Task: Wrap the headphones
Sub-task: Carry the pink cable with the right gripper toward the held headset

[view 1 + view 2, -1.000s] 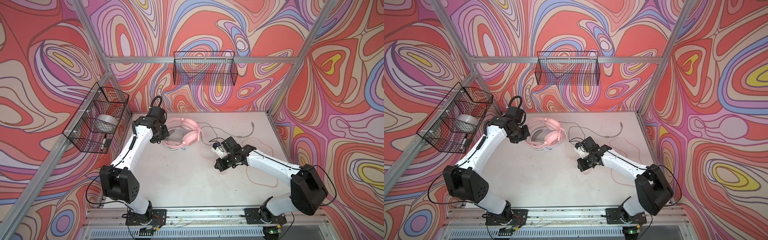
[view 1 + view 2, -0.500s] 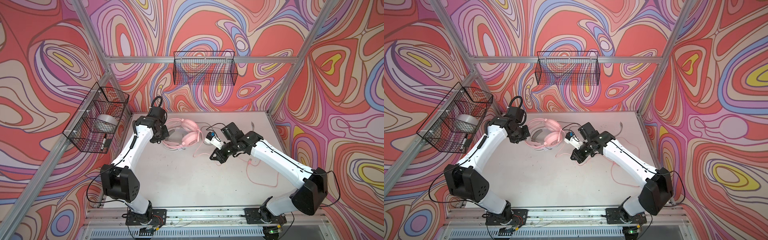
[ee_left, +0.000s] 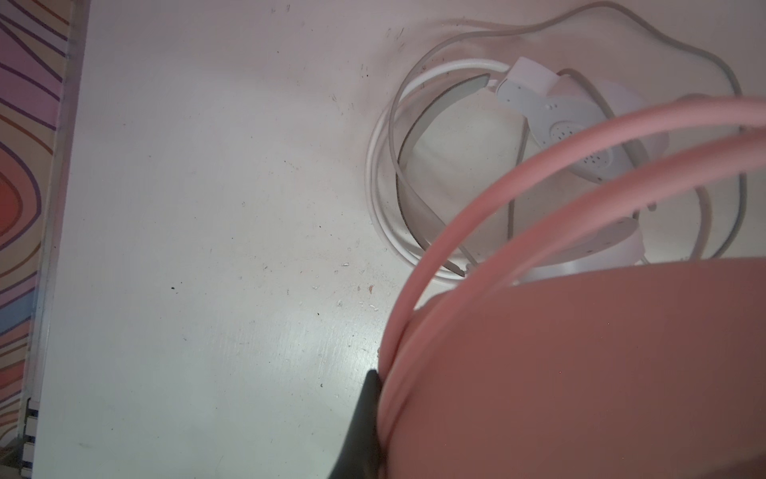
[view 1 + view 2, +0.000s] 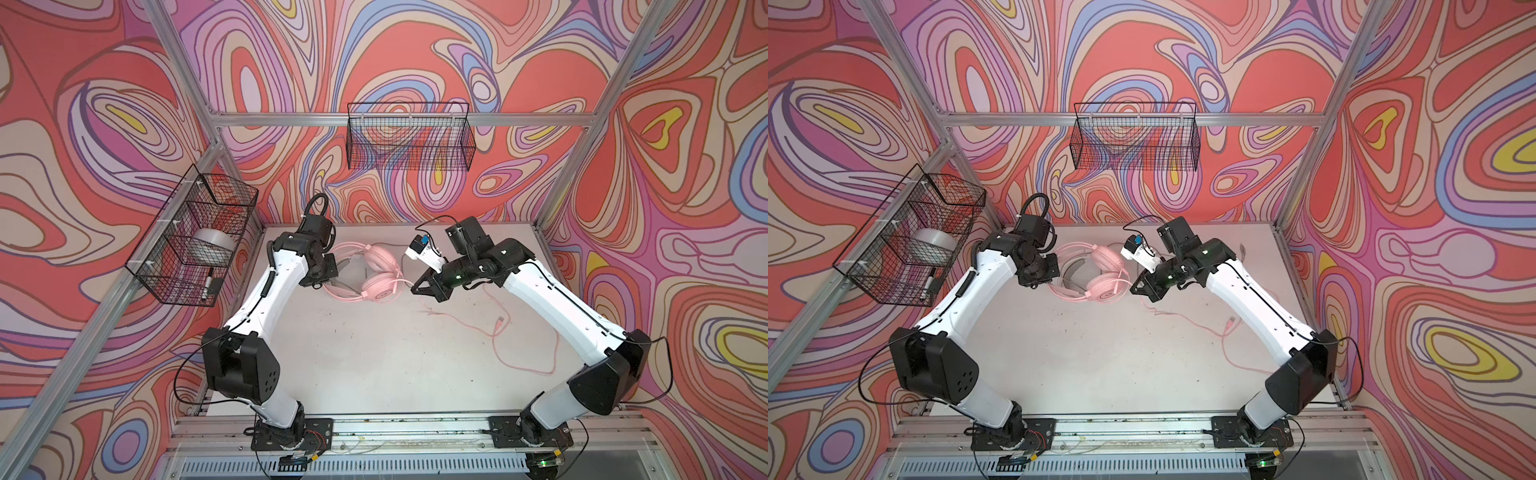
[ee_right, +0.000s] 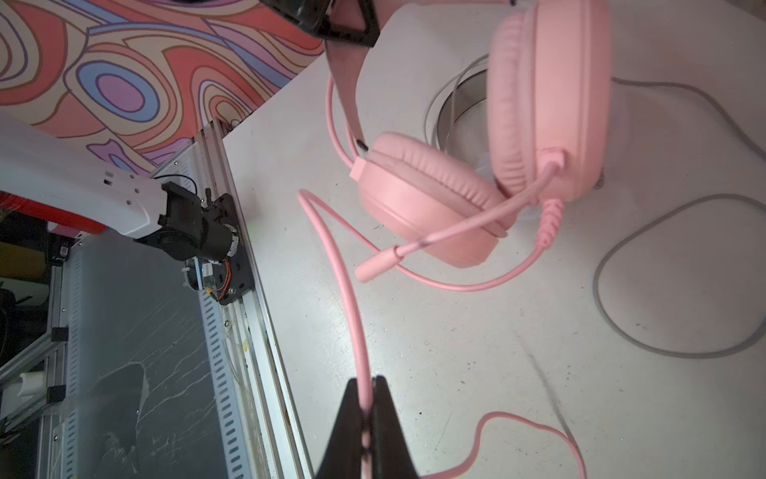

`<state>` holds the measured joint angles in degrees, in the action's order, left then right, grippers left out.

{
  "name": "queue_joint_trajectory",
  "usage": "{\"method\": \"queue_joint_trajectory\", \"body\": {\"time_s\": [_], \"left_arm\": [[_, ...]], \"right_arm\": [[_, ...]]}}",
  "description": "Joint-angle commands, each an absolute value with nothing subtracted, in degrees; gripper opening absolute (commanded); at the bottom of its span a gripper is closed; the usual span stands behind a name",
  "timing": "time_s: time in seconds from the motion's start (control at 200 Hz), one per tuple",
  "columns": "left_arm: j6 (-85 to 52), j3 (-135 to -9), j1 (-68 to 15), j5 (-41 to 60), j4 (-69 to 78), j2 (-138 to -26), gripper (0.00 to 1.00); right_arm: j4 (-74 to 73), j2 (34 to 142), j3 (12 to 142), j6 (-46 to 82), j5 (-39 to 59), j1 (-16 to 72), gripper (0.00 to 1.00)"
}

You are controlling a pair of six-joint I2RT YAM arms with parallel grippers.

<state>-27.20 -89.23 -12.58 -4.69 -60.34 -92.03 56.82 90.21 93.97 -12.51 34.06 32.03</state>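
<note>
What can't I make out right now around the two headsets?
Left tool grip: pink headset fills the left wrist view; only one finger shows.
White headset earcups: covered by the pink one in both top views.
White cable ends: cut off by the right wrist view's edge.

Below me: white table (image 4: 374, 353) — worn, flecked with dark specks and scuffs. White headset (image 3: 551, 112) lay flat on it, toward back edge. Its grey-white cable (image 5: 684, 354) ran in loose loops over surface beside it. Pink cable (image 5: 503, 413) trailed in slack curves across my right half, plug (image 4: 500, 321) resting on bare tabletop — well apart from white headset.
</note>
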Motion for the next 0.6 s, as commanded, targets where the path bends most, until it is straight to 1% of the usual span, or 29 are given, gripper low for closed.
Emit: {"method": "queue_joint_trajectory", "body": {"time_s": [0.0,0.135,0.376,0.596], "left_arm": [[-24.6,-89.0,-13.4,-2.3,-59.8,-91.9,0.00],[-23.0,-88.7,-14.0,-1.6,-59.6,-91.8,0.00],[-18.0,-88.9,-16.2,0.7,-59.5,-92.5,0.00],[-15.9,-86.6,-17.4,2.3,-59.9,-92.0,0.00]], "right_arm": [[53.2,92.1,96.4,-11.0,35.6,30.1,0.00],[51.0,94.2,98.8,-8.6,36.6,28.2,0.00],[53.2,100.6,105.2,-9.5,34.6,27.7,0.00],[57.3,106.9,111.4,-9.1,32.7,26.6,0.00]]}}
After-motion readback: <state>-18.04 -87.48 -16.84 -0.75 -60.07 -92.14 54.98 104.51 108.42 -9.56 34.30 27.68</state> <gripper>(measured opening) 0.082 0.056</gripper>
